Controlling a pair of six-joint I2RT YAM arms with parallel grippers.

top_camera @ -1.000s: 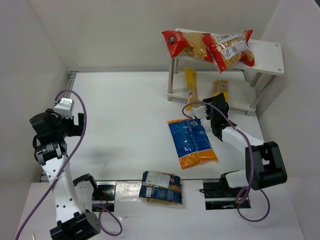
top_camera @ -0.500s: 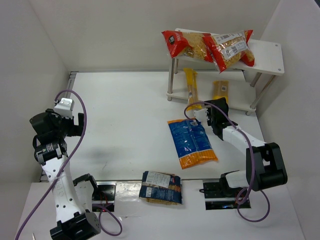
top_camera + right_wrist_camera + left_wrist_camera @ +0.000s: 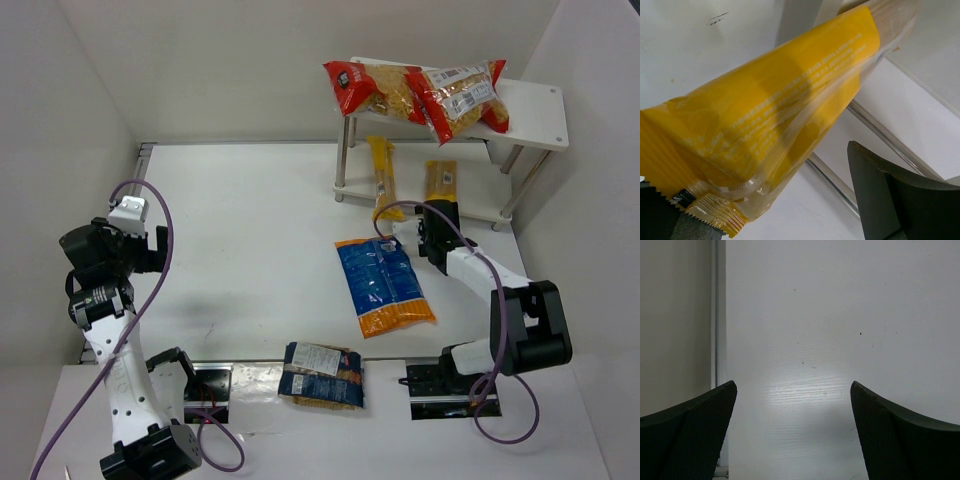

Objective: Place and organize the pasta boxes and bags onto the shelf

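Observation:
The white two-tier shelf [image 3: 535, 105] stands at the back right. Two red-ended clear bags [image 3: 375, 90] [image 3: 460, 98] lie on its top board. Two yellow spaghetti packs [image 3: 381, 180] [image 3: 442, 180] lie on the lower board, with their near ends sticking out. My right gripper [image 3: 430, 222] is open at those ends. In the right wrist view a yellow pack [image 3: 780, 115] lies between the jaws [image 3: 765, 200], its sealed end against the left finger. The blue-and-orange bag [image 3: 385, 285] lies flat on the table. The small dark-blue bag [image 3: 320, 373] lies at the near edge. My left gripper [image 3: 150, 245] [image 3: 792, 390] is open and empty.
White walls close in the table [image 3: 250, 220] on the left, back and right. The shelf's silver legs [image 3: 342, 160] and a lower rail [image 3: 880, 135] stand close to my right gripper. The arm bases and their cables sit at the near edge.
My right gripper has moved down and a little away from the shelf, and is now at the yellow packs' near ends. The left arm has not moved.

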